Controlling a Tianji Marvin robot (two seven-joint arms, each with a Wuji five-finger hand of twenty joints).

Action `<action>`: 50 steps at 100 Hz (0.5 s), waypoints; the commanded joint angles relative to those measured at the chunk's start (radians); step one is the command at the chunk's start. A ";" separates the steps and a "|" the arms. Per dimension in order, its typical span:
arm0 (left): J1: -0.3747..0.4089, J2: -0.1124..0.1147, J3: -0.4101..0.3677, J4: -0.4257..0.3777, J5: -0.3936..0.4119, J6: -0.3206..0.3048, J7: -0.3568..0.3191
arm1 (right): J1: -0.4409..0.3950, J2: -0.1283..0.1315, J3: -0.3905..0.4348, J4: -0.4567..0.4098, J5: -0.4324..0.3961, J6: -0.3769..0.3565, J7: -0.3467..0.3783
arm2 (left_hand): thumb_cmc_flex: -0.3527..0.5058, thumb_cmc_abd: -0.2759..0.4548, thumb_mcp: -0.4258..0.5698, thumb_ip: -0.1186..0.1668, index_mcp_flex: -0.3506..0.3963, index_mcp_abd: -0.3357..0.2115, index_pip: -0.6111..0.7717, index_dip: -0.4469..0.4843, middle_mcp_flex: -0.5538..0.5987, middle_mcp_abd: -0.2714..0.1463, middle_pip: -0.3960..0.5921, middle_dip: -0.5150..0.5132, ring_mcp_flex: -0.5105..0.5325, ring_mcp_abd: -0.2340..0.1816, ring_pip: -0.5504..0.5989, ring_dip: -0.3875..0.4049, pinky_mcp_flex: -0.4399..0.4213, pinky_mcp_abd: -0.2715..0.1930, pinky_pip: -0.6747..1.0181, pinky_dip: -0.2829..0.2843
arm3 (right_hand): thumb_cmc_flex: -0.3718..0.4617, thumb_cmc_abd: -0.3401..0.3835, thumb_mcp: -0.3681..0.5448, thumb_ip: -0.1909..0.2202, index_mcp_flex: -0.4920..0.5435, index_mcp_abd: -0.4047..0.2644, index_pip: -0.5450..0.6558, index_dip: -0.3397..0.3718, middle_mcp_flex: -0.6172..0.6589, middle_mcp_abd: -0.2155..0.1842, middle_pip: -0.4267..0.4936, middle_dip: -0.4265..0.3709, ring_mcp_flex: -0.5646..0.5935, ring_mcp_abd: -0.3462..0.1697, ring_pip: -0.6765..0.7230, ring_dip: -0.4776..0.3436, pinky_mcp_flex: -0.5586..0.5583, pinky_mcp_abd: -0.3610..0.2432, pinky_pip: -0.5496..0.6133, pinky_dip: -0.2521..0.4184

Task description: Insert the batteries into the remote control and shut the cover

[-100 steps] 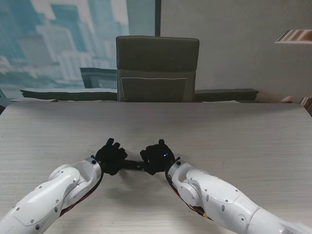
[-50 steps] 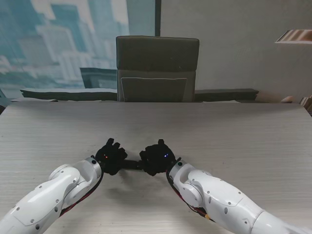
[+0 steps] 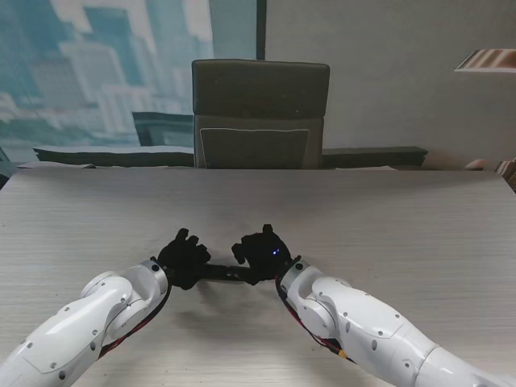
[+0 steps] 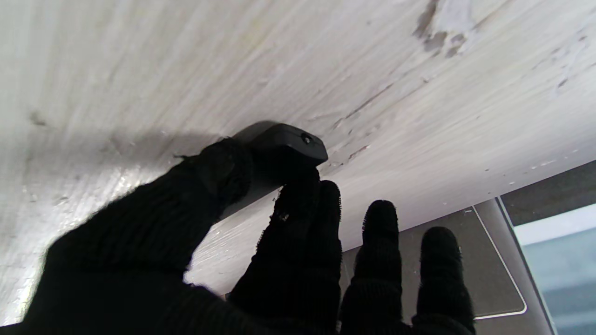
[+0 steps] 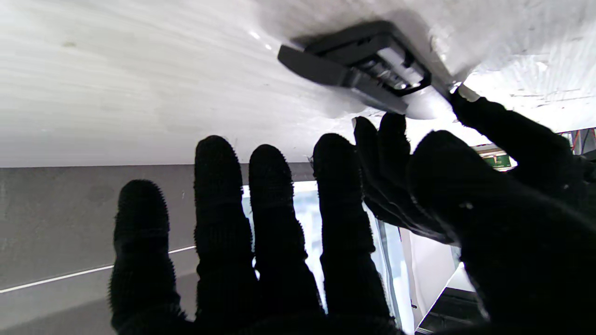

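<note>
Office or meeting room: long wood-grain table [image 3: 387, 218], upholstered chair [image 3: 260, 113], window [image 3: 121, 64] showing city towers.

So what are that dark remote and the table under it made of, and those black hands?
The remote control looks like matte dark plastic, with crisp moulded edges. The table seems a pale wood-grain laminate, streaked and scuffed. The left hand and right hand wear fuzzy black knit gloves, probably fabric.
</note>
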 commanded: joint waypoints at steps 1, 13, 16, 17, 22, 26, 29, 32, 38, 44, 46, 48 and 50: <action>0.026 0.001 0.016 0.034 0.000 -0.001 -0.037 | 0.006 -0.001 0.006 -0.015 -0.003 0.027 0.018 | 0.044 0.019 -0.070 0.001 0.031 -0.287 0.042 0.014 0.005 -0.026 0.009 0.012 -0.007 0.012 0.006 -0.010 -0.013 0.011 0.015 0.000 | -0.012 0.021 -0.020 -0.027 0.053 -0.020 0.051 -0.002 0.056 0.032 0.025 0.020 0.039 0.025 0.042 0.025 0.016 0.028 0.044 0.023; 0.027 0.001 0.015 0.034 0.001 -0.001 -0.036 | 0.014 -0.007 0.007 -0.012 0.004 0.080 0.027 | 0.045 0.022 -0.071 0.001 0.030 -0.286 0.042 0.013 0.006 -0.026 0.010 0.012 -0.004 0.005 0.007 -0.010 -0.013 0.011 0.015 0.000 | 0.008 0.043 -0.031 -0.028 0.258 -0.057 0.139 0.002 0.251 0.014 0.066 0.014 0.158 0.050 0.147 0.042 0.074 0.034 0.098 0.054; 0.027 0.001 0.015 0.035 0.001 -0.001 -0.035 | 0.018 -0.010 0.006 -0.007 0.010 0.088 0.029 | 0.046 0.022 -0.072 0.001 0.030 -0.287 0.042 0.013 0.005 -0.025 0.010 0.012 -0.005 0.007 0.006 -0.010 -0.013 0.011 0.015 0.000 | -0.003 0.067 -0.037 0.017 0.324 -0.055 0.127 0.065 0.299 0.010 0.075 0.014 0.185 0.055 0.177 0.032 0.086 0.036 0.106 0.063; 0.027 0.001 0.014 0.035 0.001 -0.001 -0.035 | 0.019 -0.011 0.006 -0.006 0.012 0.091 0.030 | 0.046 0.022 -0.072 0.001 0.031 -0.286 0.042 0.013 0.006 -0.026 0.010 0.012 -0.006 0.008 0.006 -0.010 -0.013 0.011 0.015 0.000 | -0.012 0.077 -0.033 0.042 0.349 -0.053 0.120 0.102 0.317 0.007 0.075 0.014 0.194 0.057 0.189 0.029 0.090 0.038 0.109 0.067; 0.028 0.001 0.014 0.035 0.001 0.000 -0.034 | 0.025 -0.016 0.002 0.001 0.023 0.107 0.036 | 0.046 0.022 -0.073 0.001 0.030 -0.288 0.042 0.013 0.006 -0.026 0.010 0.012 -0.005 0.008 0.007 -0.009 -0.013 0.011 0.016 0.000 | -0.028 0.102 -0.043 0.074 0.433 -0.052 0.103 0.211 0.386 0.002 0.084 0.021 0.236 0.068 0.223 0.023 0.110 0.045 0.120 0.077; 0.028 0.000 0.013 0.035 0.001 0.000 -0.034 | 0.030 -0.020 -0.002 0.006 0.032 0.121 0.042 | 0.049 0.020 -0.074 0.001 0.032 -0.293 0.044 0.014 0.006 -0.025 0.010 0.012 -0.004 0.004 0.008 -0.009 -0.013 0.011 0.016 0.000 | -0.040 0.112 -0.054 0.072 0.474 -0.049 0.115 0.233 0.430 0.004 0.087 0.023 0.262 0.080 0.243 0.025 0.122 0.054 0.129 0.081; 0.029 0.000 0.013 0.035 0.001 0.001 -0.033 | 0.034 -0.023 -0.006 0.010 0.038 0.133 0.047 | 0.049 0.023 -0.076 0.000 0.031 -0.289 0.044 0.014 0.006 -0.026 0.010 0.012 -0.005 0.006 0.007 -0.009 -0.013 0.011 0.016 0.000 | -0.050 0.120 -0.064 0.071 0.486 -0.046 0.138 0.253 0.458 0.006 0.088 0.025 0.279 0.088 0.256 0.025 0.130 0.059 0.135 0.084; 0.029 0.000 0.013 0.035 0.002 0.001 -0.033 | 0.037 -0.026 -0.010 0.014 0.045 0.145 0.052 | 0.049 0.024 -0.076 0.001 0.030 -0.286 0.043 0.013 0.006 -0.026 0.010 0.012 -0.005 0.006 0.007 -0.009 -0.013 0.011 0.016 0.000 | -0.064 0.129 -0.074 0.070 0.491 -0.040 0.163 0.274 0.480 0.008 0.088 0.028 0.291 0.097 0.268 0.023 0.136 0.065 0.139 0.086; 0.029 0.000 0.012 0.035 0.002 0.001 -0.033 | 0.045 -0.033 -0.018 0.022 0.063 0.170 0.066 | 0.050 0.025 -0.078 0.001 0.031 -0.287 0.044 0.013 0.006 -0.025 0.010 0.012 -0.006 0.005 0.007 -0.009 -0.014 0.010 0.015 0.000 | -0.084 0.142 -0.091 0.069 0.496 -0.027 0.194 0.293 0.507 0.017 0.086 0.032 0.306 0.114 0.280 0.020 0.141 0.071 0.144 0.089; 0.029 0.000 0.012 0.036 0.002 0.001 -0.032 | 0.054 -0.040 -0.028 0.031 0.079 0.193 0.081 | 0.050 0.026 -0.080 0.001 0.031 -0.287 0.044 0.013 0.005 -0.025 0.010 0.012 -0.005 0.005 0.007 -0.009 -0.014 0.011 0.015 0.000 | -0.100 0.152 -0.105 0.068 0.499 -0.016 0.213 0.301 0.524 0.025 0.083 0.034 0.317 0.124 0.289 0.018 0.143 0.078 0.149 0.092; 0.029 0.000 0.012 0.036 0.002 0.001 -0.031 | 0.056 -0.042 -0.031 0.034 0.084 0.200 0.086 | 0.051 0.026 -0.080 0.001 0.031 -0.288 0.044 0.013 0.006 -0.025 0.010 0.012 -0.006 0.008 0.007 -0.009 -0.013 0.010 0.015 0.000 | -0.104 0.153 -0.108 0.068 0.499 -0.010 0.215 0.302 0.528 0.029 0.082 0.034 0.318 0.129 0.290 0.018 0.144 0.080 0.150 0.093; 0.030 0.000 0.012 0.036 0.002 0.001 -0.031 | 0.058 -0.044 -0.034 0.036 0.089 0.208 0.092 | 0.051 0.026 -0.080 0.001 0.031 -0.289 0.044 0.012 0.005 -0.025 0.010 0.012 -0.006 0.006 0.006 -0.009 -0.013 0.010 0.015 0.000 | -0.108 0.153 -0.111 0.068 0.499 -0.007 0.216 0.302 0.530 0.032 0.081 0.035 0.319 0.132 0.291 0.017 0.142 0.082 0.150 0.094; 0.030 0.000 0.011 0.036 0.002 0.002 -0.031 | 0.060 -0.045 -0.037 0.038 0.094 0.215 0.098 | 0.051 0.025 -0.081 0.000 0.031 -0.293 0.045 0.013 0.006 -0.025 0.010 0.012 -0.006 0.007 0.007 -0.009 -0.014 0.010 0.015 0.000 | -0.110 0.152 -0.113 0.067 0.500 -0.002 0.217 0.302 0.531 0.034 0.080 0.035 0.319 0.136 0.292 0.017 0.141 0.084 0.150 0.094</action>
